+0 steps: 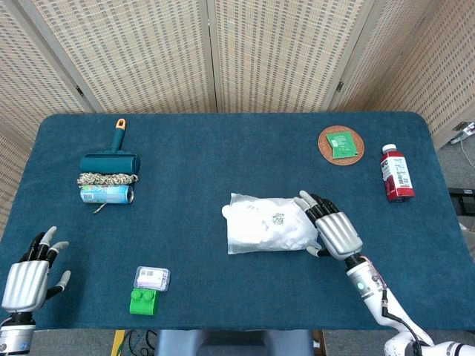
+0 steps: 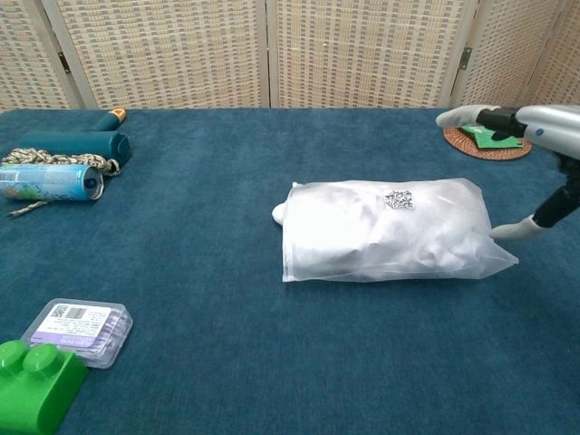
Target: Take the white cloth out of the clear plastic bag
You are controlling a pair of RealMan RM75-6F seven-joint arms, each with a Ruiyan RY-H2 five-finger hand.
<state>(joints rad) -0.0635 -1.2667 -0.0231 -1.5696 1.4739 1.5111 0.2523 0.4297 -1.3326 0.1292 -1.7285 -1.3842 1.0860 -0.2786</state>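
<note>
Fingers on my right hand (image 1: 332, 231) are spread apart and hold nothing. This hand is at the right end of the clear plastic bag (image 1: 273, 223). From the head view my fingertips (image 1: 306, 198) reach over the bag's right edge. From the chest view my thumb tip (image 2: 513, 230) is right at the bag's right end, maybe just touching it, but I cannot tell for sure. My other fingers (image 2: 462, 117) are up above the bag, not on it.

The bag lies flat in the middle of the blue table (image 1: 223, 148). The white cloth (image 2: 372, 231) is inside the bag and fills most of it. A little bit of white pokes out at the bag's left end (image 2: 280, 213). A small dark printed patch (image 2: 398, 199) sits on top of the bag.

My left hand (image 1: 30, 267) is far away at the near left corner of the table. Its fingers are apart too, and it holds nothing. It is well apart from the bag.

Near my left hand are a green block (image 1: 144, 302) and a small clear box (image 1: 151, 278), touching each other. At the far left are a lint roller (image 1: 111, 157), a bit of rope (image 1: 107, 179) and a can (image 1: 106, 194), all close together. At the far right are a round mat (image 1: 341, 145) with a green packet (image 1: 343, 143) on it, and a red bottle (image 1: 396, 173) beside it.
</note>
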